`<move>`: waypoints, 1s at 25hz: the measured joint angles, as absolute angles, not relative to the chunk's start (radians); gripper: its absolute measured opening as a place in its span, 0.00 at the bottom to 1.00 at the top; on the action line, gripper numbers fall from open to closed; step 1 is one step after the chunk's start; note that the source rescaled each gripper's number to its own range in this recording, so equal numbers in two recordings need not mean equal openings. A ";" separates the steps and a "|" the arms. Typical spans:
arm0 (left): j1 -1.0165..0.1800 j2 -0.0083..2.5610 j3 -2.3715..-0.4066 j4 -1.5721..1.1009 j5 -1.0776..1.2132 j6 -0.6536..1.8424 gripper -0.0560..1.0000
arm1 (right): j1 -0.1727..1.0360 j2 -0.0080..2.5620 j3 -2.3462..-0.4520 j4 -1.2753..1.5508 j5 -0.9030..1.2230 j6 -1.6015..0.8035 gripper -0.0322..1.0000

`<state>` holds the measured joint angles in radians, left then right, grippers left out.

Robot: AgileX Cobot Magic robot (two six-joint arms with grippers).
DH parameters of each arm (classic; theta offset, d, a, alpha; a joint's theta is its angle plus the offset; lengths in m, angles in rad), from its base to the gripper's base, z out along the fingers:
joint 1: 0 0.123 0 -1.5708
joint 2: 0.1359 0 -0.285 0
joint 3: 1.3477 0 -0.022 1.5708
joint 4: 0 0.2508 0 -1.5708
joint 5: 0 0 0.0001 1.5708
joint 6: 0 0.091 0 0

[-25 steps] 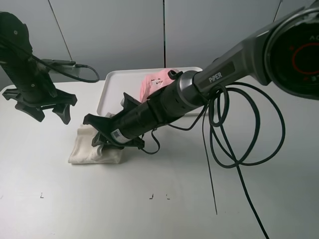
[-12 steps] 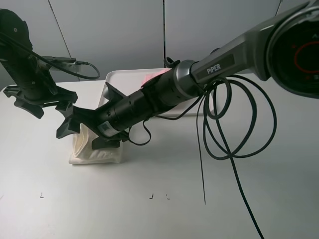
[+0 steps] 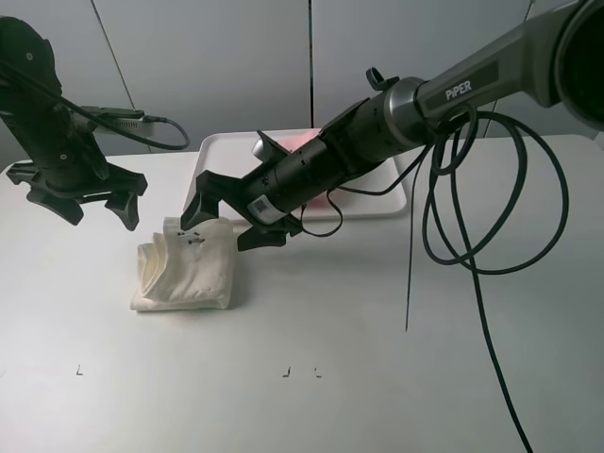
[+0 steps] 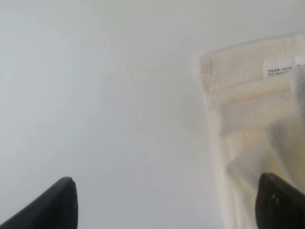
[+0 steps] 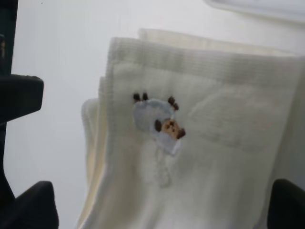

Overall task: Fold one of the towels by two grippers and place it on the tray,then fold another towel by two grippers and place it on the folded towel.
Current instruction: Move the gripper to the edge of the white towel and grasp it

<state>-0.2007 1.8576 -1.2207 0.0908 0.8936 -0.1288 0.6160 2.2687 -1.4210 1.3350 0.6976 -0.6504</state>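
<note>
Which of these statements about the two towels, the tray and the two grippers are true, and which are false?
1. The cream towel lies folded on the table, outside the tray. True.
2. The right gripper is clamped on the cream towel. False: its jaws are open just above the towel's far edge.
3. The pink towel is on the tray. True, though the right arm hides most of it.
4. The left gripper holds a corner of the cream towel. False: it is open and hangs apart from the towel, to its left.
5. The cream towel carries a small animal picture. True.
</note>
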 joint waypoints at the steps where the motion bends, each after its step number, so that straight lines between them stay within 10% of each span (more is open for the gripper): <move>1: -0.201 1.858 -1.221 0.086 0.894 -0.129 0.97 | 0.611 2.269 -1.421 1.317 0.692 -0.643 0.95; 25: -0.201 1.858 -1.221 0.042 0.897 -0.102 0.97 | 0.637 2.338 -1.435 1.327 0.633 -0.615 0.86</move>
<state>-0.2007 1.8576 -1.2207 0.0422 0.8974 -0.1018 0.6371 2.3379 -1.4352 1.3272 0.6328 -0.6153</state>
